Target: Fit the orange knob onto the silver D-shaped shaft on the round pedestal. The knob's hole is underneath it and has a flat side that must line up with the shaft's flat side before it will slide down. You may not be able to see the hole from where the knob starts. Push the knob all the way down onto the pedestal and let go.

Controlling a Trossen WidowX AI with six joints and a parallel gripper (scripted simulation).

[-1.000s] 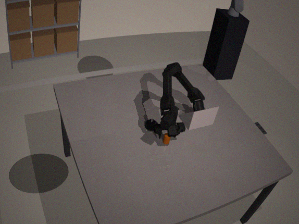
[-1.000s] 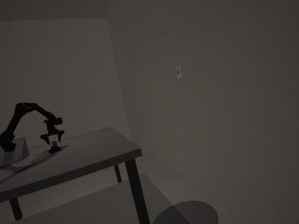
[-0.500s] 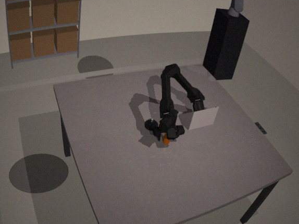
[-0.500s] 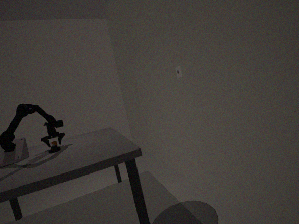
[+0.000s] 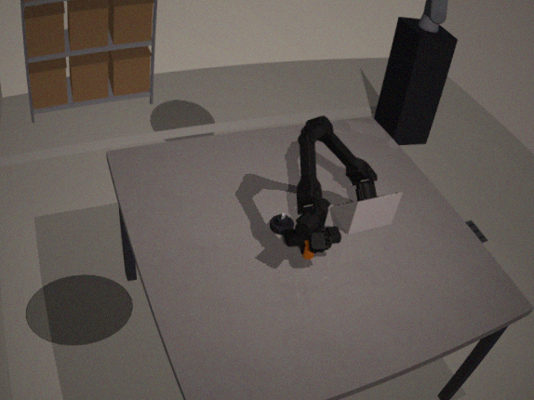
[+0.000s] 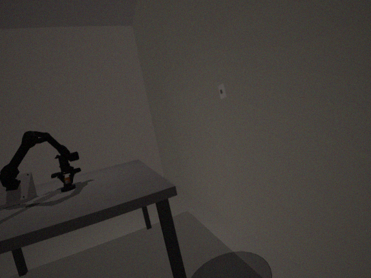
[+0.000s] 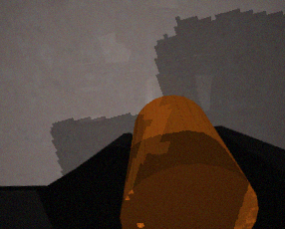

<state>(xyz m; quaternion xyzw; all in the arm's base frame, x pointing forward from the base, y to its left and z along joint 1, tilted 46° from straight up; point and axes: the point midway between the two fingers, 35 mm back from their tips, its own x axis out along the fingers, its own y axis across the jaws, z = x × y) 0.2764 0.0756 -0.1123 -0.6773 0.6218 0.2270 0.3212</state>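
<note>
The orange knob (image 5: 308, 251) (image 6: 67, 178) (image 7: 184, 149) is upright or nearly so, between the black fingers. My gripper (image 6: 67, 181) (image 7: 172, 137) points down and is shut on the knob; both fingers press against its sides in the wrist view. The dark round pedestal (image 5: 280, 225) (image 6: 68, 188) stands on the table beside the gripper, to its left in the top view, apart from the knob. The silver shaft (image 5: 283, 216) sticks up from it, bare. The knob's underside and the shaft's flat side are hidden. I cannot tell whether the knob touches the table.
A pale upright panel (image 5: 376, 213) stands on the table (image 5: 372, 316) by the arm's base, to the right of the gripper in the top view. The arm's shadow falls across the table around the pedestal. A shelf of brown boxes (image 5: 88, 76) stands beyond the table.
</note>
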